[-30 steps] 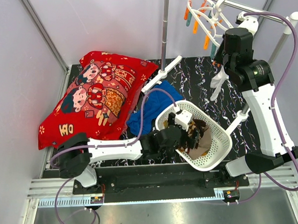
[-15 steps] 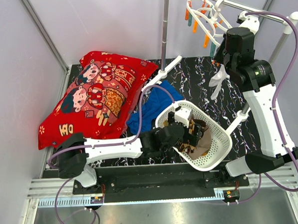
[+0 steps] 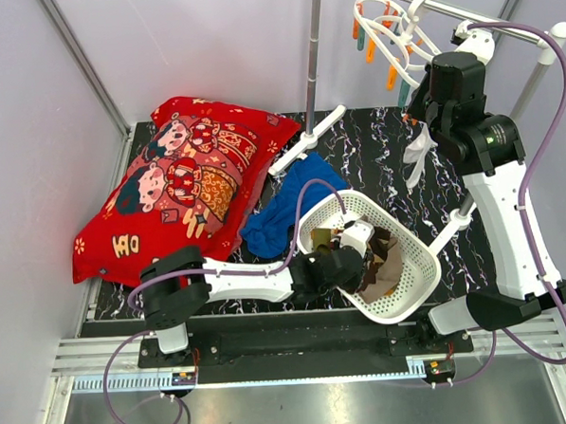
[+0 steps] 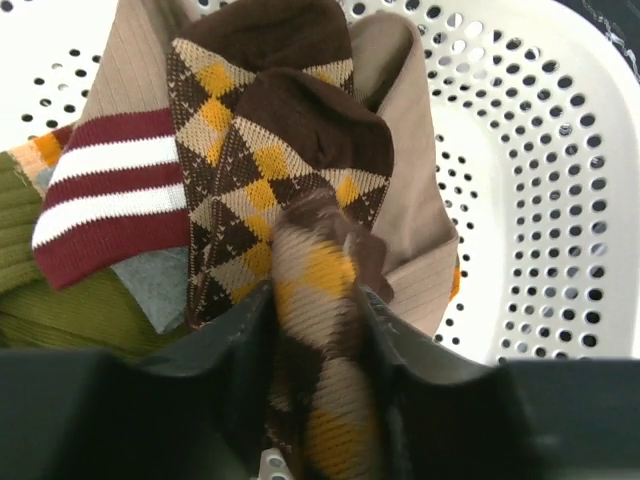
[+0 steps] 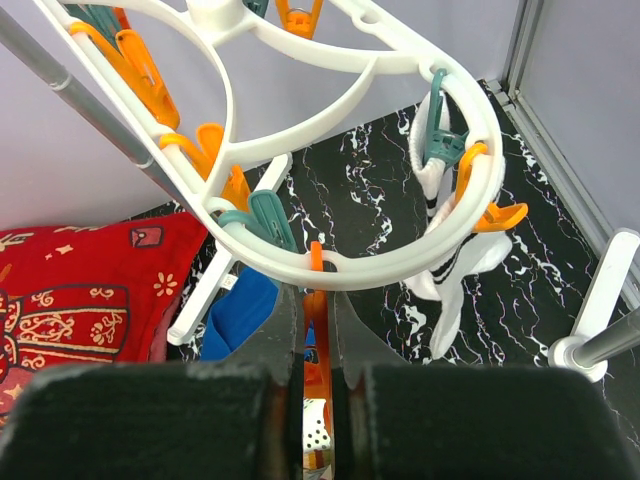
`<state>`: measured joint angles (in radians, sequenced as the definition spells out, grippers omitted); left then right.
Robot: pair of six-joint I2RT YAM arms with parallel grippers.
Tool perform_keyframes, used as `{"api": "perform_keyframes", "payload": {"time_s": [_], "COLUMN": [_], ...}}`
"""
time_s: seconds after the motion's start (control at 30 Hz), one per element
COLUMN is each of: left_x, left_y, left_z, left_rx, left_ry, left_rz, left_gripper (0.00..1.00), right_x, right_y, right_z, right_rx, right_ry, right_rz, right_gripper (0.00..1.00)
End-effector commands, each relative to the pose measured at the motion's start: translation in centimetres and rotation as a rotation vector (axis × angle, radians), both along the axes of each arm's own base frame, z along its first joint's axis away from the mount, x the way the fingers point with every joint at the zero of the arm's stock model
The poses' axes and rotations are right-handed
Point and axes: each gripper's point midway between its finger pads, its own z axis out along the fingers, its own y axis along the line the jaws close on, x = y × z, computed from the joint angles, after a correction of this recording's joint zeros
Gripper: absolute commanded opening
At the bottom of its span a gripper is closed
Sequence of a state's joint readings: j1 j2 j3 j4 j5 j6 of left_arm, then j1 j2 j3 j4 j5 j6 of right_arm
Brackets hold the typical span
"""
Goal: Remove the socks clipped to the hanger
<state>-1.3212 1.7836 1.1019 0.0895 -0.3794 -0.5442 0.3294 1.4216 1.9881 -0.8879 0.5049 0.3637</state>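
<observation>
In the top view, you see the white round plastic clip hanger (image 3: pixel 392 31) with only one small white sock with dark bands (image 3: pixel 416 156) hanging under it, and the right arm (image 3: pixel 496 191) raised just beside the hanger. Well apart from the hanger, the left arm (image 3: pixel 258 282) reaches into the white perforated oval basket (image 3: pixel 420 262), where several socks lie in a heap. I judge that most of the work is left and only one sock is hung, as far as you can see. The red printed pillow (image 3: pixel 182 184) and the crumpled blue cloth (image 3: pixel 288 212) lie far from the hanger and block nothing. In the left wrist view, the left gripper (image 4: pixel 318 345) is mostly closed and presses the brown checked sock (image 4: pixel 280 170) from both sides, on top of the heap. In the right wrist view, the right gripper (image 5: pixel 315 300) is nearly closed on what looks like an orange peg (image 5: pixel 315 262) under the hanger. The white sock hangs further along the hanger, held by a teal peg (image 5: pixel 438 130). The ring and the neighbouring pegs crowd your way to it.
</observation>
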Motion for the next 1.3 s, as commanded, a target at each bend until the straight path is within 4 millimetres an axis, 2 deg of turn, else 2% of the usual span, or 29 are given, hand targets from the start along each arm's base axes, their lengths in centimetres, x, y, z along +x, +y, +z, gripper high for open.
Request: {"api": "perform_keyframes", "payload": {"time_s": [0.0, 0.13, 0.3, 0.4, 0.43, 0.5, 0.53, 0.57, 0.6, 0.63, 0.67, 0.73, 0.77, 0.83, 0.9, 0.97, 1.0, 1.1, 1.13, 1.2, 1.23, 1.27], "left_x": [0.6, 1.6, 4.2, 5.0, 5.0, 4.9, 4.8, 5.2, 5.2, 5.6, 5.8, 6.3, 6.4, 7.0, 7.2, 7.9, 8.4, 9.7, 10.5, 11.0, 11.6, 12.0], "left_y": [-0.9, -1.8, -2.4, -2.7, -2.9, -2.8, -2.8, -3.1, -2.9, -2.7, -2.8, -2.3, -2.1, -1.5, -1.4, -1.3, -1.7, -2.4, -2.6, -3.6, -4.0, -4.7], "left_z": [4.3, 7.6, 9.2, 7.1, 5.7, 2.7, 1.8, 1.7, 0.7, 1.1, 1.9, 4.8, 7.6, 10.4, 14.3, 16.4, 18.2, 19.5, 20.8, 21.1, 22.4, 22.0], "left_rx": [-0.114, -0.137, -0.154, -0.137, -0.115, -0.072, -0.053, -0.051, -0.014, -0.003, -0.009, -0.026, -0.065, -0.079, -0.131, -0.136, -0.166, -0.182, -0.202, -0.227, -0.254, -0.254], "left_ry": [-0.062, -0.149, -0.249, -0.211, -0.200, -0.169, -0.160, -0.152, -0.141, -0.155, -0.170, -0.222, -0.252, -0.313, -0.366, -0.420, -0.439, -0.465, -0.480, -0.494, -0.511, -0.517], "left_rz": [0.012, 0.004, 0.041, 0.041, 0.040, 0.044, 0.039, 0.048, 0.048, 0.055, 0.059, 0.071, 0.076, 0.088, 0.083, 0.071, 0.063, 0.053, 0.064, 0.047, 0.053, 0.051], "left_gripper": [0.25, 0.19, 0.19, 0.25, 0.28, 0.38, 0.40, 0.45, 0.48, 0.53, 0.69, 0.83, 0.91, 0.99, 0.99, 0.99, 0.99, 0.99, 0.99, 0.99, 0.99, 0.99], "right_x": [-0.7, -0.8, -0.8, -0.7, -0.7, -0.7, -0.6, -0.6, -0.7, -0.7, -0.6, -0.8, -0.8, -0.9, -1.1, -1.2, -1.5, -1.6, -1.6, -1.7, -1.7, -1.8], "right_y": [0.2, 0.1, 0.5, 0.6, 0.5, 0.5, 0.6, 0.6, 0.6, 0.7, 0.8, 0.8, 0.8, 0.8, 1.0, 1.4, 1.4, 1.5, 1.6, 1.7, 1.9, 2.2], "right_z": [3.0, 3.3, 3.5, 3.5, 3.5, 3.6, 3.6, 3.7, 3.7, 3.8, 3.7, 3.9, 3.9, 4.2, 4.6, 5.0, 5.3, 5.8, 5.9, 6.3, 6.4, 6.5], "right_rx": [0.047, 0.050, 0.058, 0.061, 0.061, 0.062, 0.065, 0.068, 0.070, 0.073, 0.073, 0.078, 0.076, 0.080, 0.103, 0.137, 0.149, 0.180, 0.186, 0.207, 0.217, 0.230], "right_ry": [-0.100, -0.108, -0.114, -0.114, -0.115, -0.120, -0.122, -0.124, -0.125, -0.129, -0.126, -0.133, -0.133, -0.140, -0.153, -0.162, -0.172, -0.186, -0.190, -0.200, -0.205, -0.208], "right_rz": [0.010, 0.011, 0.027, 0.031, 0.030, 0.027, 0.030, 0.032, 0.033, 0.035, 0.041, 0.042, 0.042, 0.043, 0.053, 0.066, 0.069, 0.066, 0.067, 0.072, 0.077, 0.092], "right_gripper": [0.05, 0.05, 0.05, 0.05, 0.05, 0.05, 0.05, 0.05, 0.05, 0.05, 0.05, 0.05, 0.05, 0.05, 0.05, 0.05, 0.05, 0.04, 0.05, 0.04, 0.04, 0.04]}}
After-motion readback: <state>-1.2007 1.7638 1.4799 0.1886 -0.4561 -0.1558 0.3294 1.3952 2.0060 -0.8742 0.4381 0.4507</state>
